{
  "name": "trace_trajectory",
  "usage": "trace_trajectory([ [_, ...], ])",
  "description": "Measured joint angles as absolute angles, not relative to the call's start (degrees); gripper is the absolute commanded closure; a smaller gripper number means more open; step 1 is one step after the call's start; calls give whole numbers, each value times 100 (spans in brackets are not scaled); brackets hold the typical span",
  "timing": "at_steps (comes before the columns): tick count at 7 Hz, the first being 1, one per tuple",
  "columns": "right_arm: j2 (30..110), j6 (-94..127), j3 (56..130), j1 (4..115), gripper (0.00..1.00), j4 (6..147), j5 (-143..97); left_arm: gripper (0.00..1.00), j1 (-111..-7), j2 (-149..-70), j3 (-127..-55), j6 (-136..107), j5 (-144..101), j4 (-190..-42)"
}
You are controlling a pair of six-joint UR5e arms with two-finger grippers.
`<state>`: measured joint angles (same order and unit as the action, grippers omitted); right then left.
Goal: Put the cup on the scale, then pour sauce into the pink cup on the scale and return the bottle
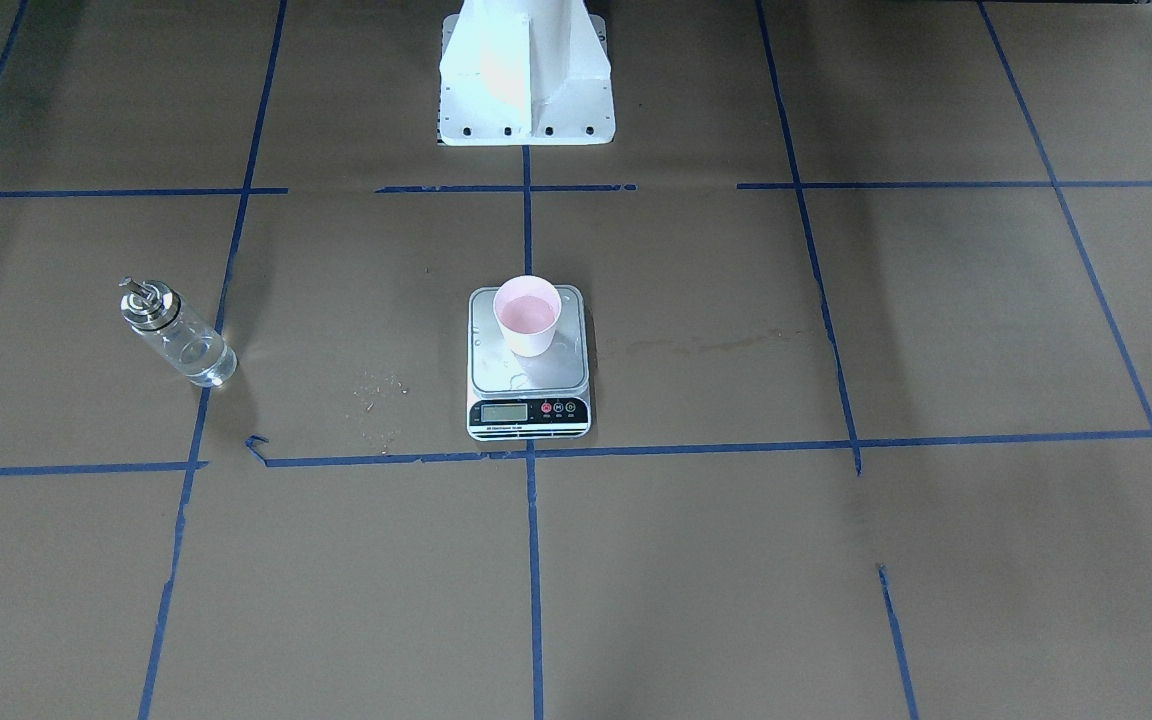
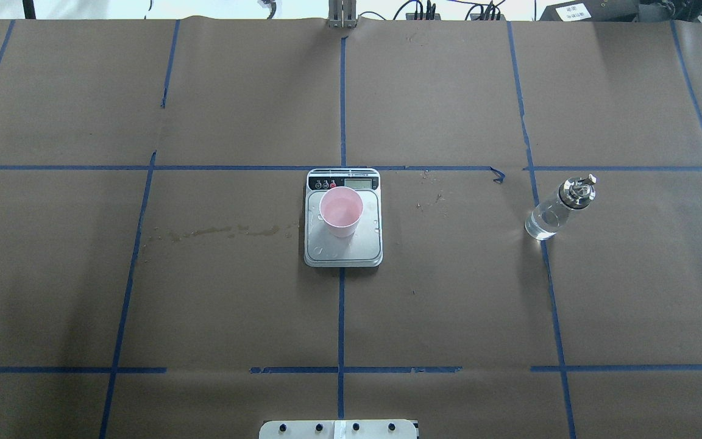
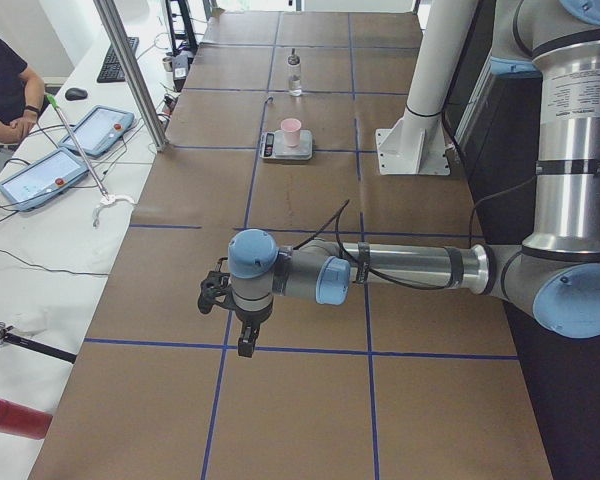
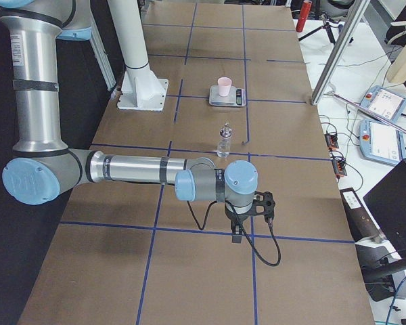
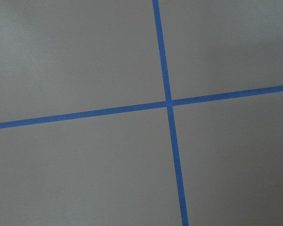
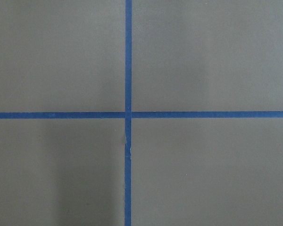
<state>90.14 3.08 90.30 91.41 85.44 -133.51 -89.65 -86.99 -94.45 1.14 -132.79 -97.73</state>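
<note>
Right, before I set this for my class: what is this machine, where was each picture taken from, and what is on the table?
It is a robot with two jointed arms at a table papered brown and marked with blue tape. Two pictures look down on it, one from behind the robot, one facing it. Two, from the table's ends, show the left gripper and right gripper over bare paper, nothing visibly held. Two wrist cameras show only paper and tape. A pink cup stands on a scale mid-table; a clear bottle stands apart, on the robot's right.
</note>
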Motion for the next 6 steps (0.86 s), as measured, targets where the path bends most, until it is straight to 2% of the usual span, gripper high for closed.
trace_trajectory([
  [6,8942,307,9022,9145,0,8549,-13351,0,-8965,-8727,-9451,98,-13393,-9691],
])
